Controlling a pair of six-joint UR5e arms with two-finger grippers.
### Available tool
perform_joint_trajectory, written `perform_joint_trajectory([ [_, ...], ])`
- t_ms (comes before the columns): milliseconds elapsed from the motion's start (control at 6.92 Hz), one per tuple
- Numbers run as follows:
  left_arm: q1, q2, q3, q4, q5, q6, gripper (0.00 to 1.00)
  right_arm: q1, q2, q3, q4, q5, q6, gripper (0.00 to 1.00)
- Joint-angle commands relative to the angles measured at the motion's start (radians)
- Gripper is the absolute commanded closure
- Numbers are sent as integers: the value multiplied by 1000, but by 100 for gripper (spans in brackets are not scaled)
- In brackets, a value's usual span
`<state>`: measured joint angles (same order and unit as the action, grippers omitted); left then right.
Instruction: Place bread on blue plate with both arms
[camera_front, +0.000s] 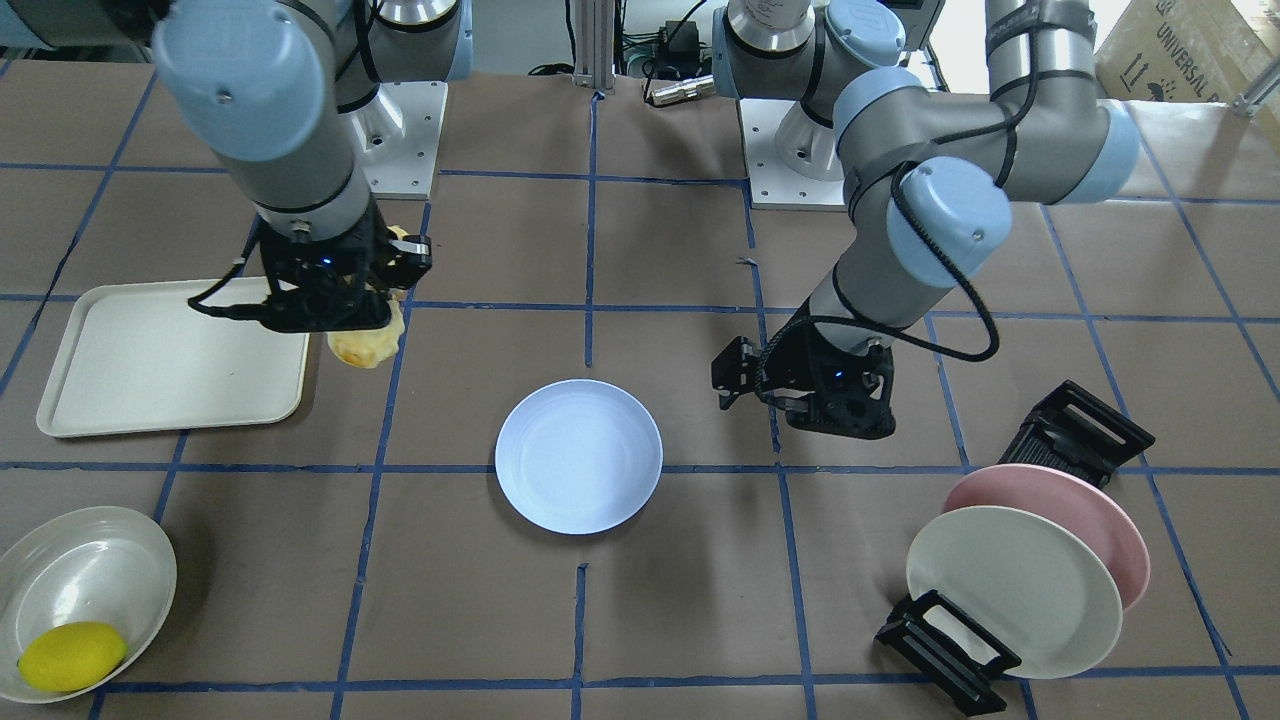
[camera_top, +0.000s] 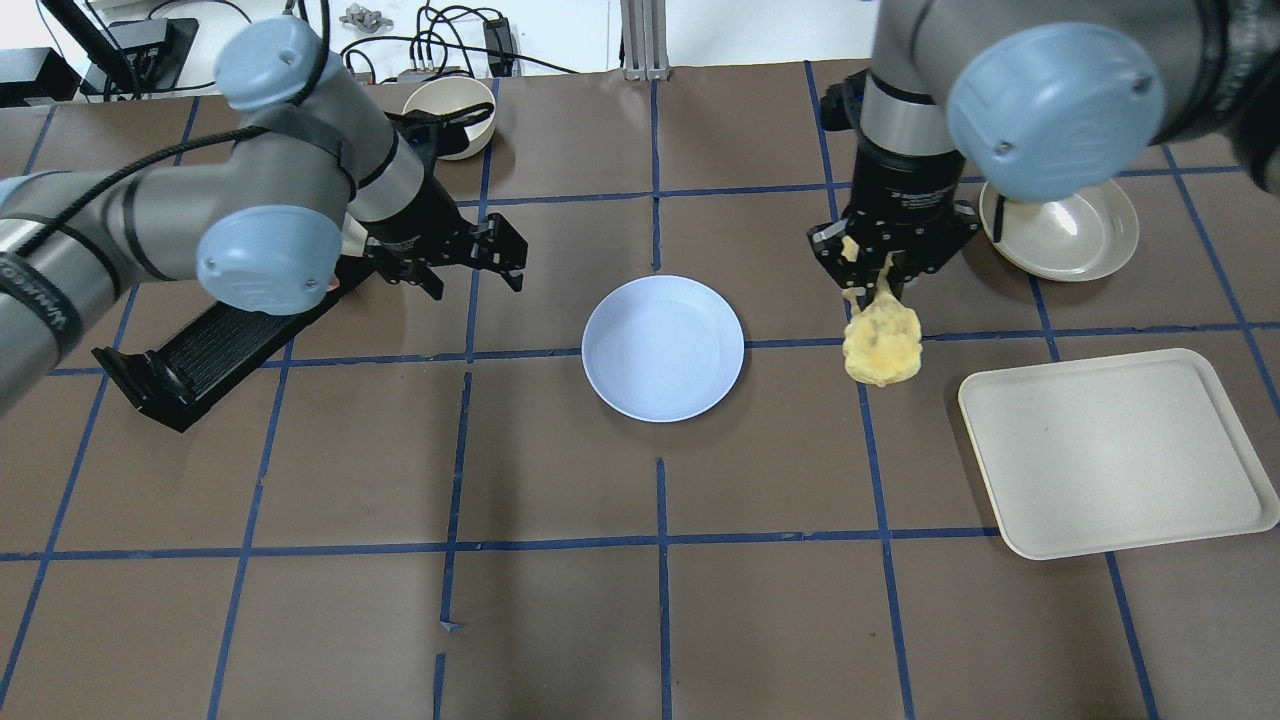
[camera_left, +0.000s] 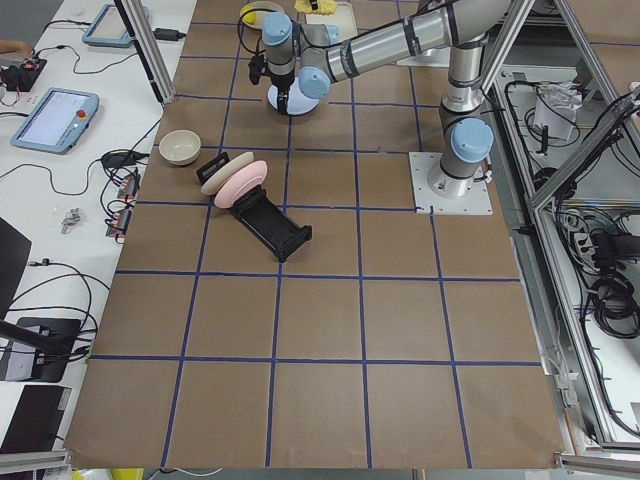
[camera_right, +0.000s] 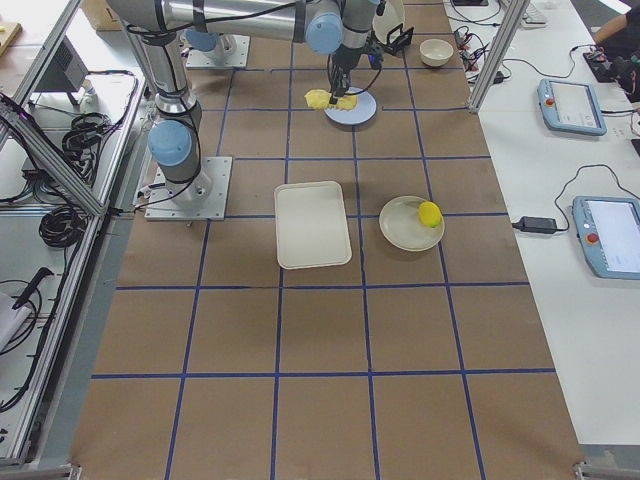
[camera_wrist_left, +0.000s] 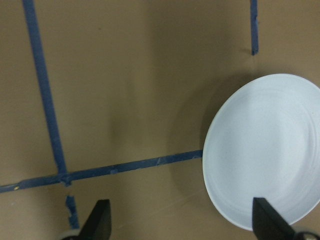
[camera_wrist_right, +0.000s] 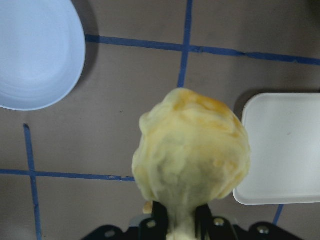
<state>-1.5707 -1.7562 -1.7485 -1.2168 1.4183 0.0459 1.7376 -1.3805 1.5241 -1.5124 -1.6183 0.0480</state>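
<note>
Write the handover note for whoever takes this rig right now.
Right claw: shut on the middle of the pale-yellow bumpy bread loaf, which hangs from it between the round pale-blue plate and the cream rectangular tray.
Left claw: open and empty, poised at the plate's other side.
Done: bread picked up.
Left: carry it over the plate, which is empty, and set it down, probably with the left claw helping.

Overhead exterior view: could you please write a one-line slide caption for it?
Right gripper holds the bread beside the empty blue plate while the left gripper hovers open opposite.
</note>
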Motion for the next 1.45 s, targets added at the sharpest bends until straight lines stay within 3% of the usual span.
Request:
perform_joint_trajectory([
  [0,11,113,73,-203,103,3,0,179,214,-164,-72,5,157,71],
  [289,5,119,194,-344,197,-7,0,269,377,-248,-145,3,217,64],
  [578,3,145,190,-339,185,-12,0,269,451,-236,-224,0,228,56],
  [1012,12,133,216,-374,189,-29,0,269,472,-229,-226,-12,245,9],
  [1157,15,138,219,-375,186,-29,0,269,472,-228,-239,-15,243,1],
  [1301,15,138,219,-374,186,-29,0,269,475,-229,-244,-15,242,0],
])
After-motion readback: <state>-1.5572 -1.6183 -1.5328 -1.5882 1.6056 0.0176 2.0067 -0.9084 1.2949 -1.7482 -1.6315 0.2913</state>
